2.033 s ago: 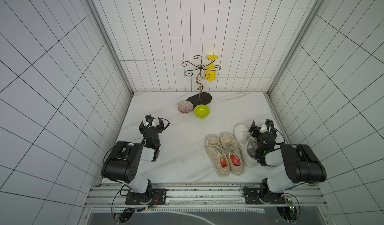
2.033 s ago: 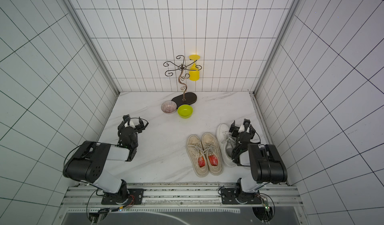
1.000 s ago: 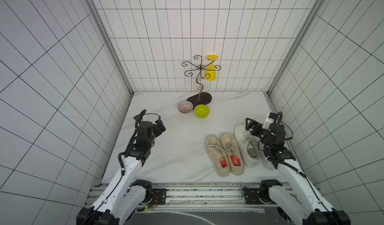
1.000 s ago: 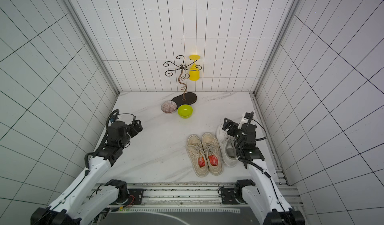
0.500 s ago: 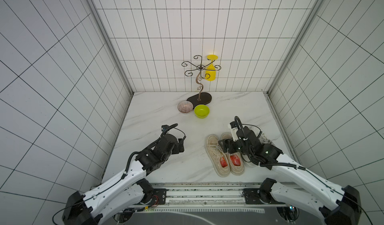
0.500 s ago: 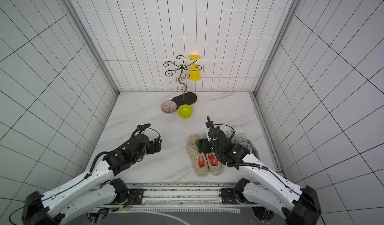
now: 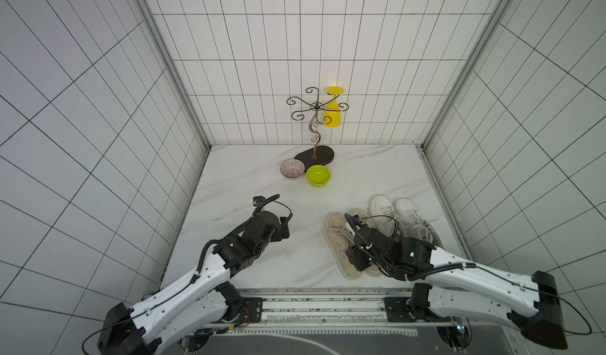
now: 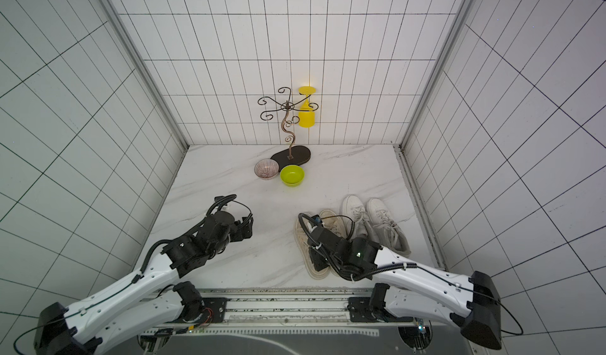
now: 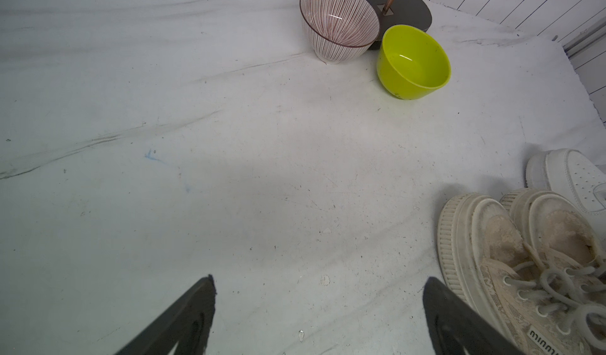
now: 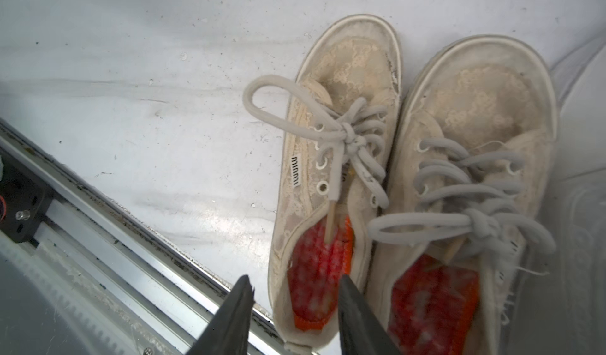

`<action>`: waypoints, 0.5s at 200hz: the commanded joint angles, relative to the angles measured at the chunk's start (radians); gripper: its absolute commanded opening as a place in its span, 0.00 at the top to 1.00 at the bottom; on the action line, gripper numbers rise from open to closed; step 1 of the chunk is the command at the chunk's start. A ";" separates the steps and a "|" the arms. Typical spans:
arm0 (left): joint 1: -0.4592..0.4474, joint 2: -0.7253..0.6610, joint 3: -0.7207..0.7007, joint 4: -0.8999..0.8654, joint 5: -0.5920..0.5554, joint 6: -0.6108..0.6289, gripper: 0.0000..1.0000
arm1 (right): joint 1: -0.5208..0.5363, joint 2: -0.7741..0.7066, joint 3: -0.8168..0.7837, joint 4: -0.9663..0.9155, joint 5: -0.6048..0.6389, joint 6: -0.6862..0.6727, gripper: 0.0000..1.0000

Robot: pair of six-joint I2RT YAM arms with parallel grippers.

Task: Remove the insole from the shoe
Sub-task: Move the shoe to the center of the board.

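Right wrist view: the right gripper hangs over the heel of the beige shoe nearer the left arm. Its jaws are apart, one finger outside the shoe's wall, the other above the red insole, which lies inside the shoe. Whether either finger touches, I cannot tell. The left gripper hovers over the tabletop, jaws spread wide.

right end effector | over beige shoe heel | white pair beside
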 commanded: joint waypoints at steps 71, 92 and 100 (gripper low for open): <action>-0.007 0.067 -0.005 0.145 0.058 0.033 0.03 | -0.065 0.144 0.064 -0.003 0.097 -0.038 0.72; -0.007 0.072 -0.014 0.175 0.066 0.051 0.03 | -0.091 0.151 0.049 0.016 0.088 -0.050 0.72; -0.006 0.074 -0.020 0.191 0.070 0.056 0.03 | -0.097 0.155 0.043 0.025 0.085 -0.056 0.72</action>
